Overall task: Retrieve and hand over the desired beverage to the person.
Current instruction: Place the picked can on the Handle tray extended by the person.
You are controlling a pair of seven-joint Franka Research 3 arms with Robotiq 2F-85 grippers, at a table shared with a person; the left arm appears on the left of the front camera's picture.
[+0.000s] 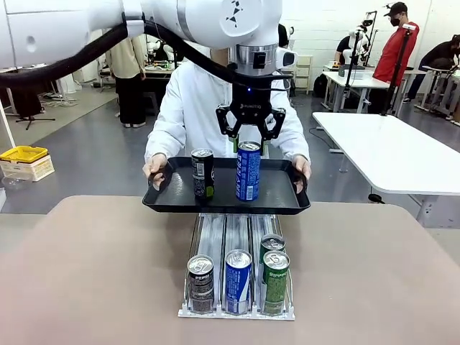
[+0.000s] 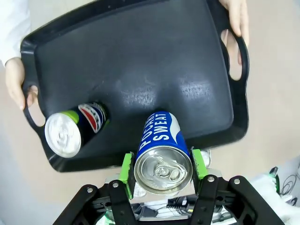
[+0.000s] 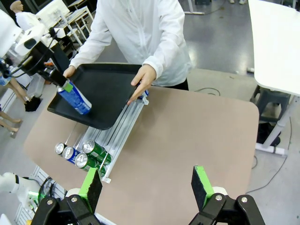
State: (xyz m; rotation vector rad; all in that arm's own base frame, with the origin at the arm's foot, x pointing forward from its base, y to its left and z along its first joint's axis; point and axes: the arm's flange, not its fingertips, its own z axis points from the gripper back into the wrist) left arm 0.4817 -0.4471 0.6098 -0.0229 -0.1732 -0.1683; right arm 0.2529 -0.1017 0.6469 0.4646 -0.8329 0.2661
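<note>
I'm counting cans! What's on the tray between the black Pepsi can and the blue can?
Nothing: bare black tray separates the Pepsi can from the blue can, seen in the left wrist view.

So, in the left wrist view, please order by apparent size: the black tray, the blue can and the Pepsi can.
1. black tray, clearly largest.
2. blue can, held in the left claw.
3. Pepsi can.
The blue can is nearer the camera, so the true order of the two cans is unsure.

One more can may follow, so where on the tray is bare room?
The tray is bare between the two cans and its far rim. The near edge is crowded: Pepsi can, and Pocari Sweat can between the left gripper's pads.
</note>
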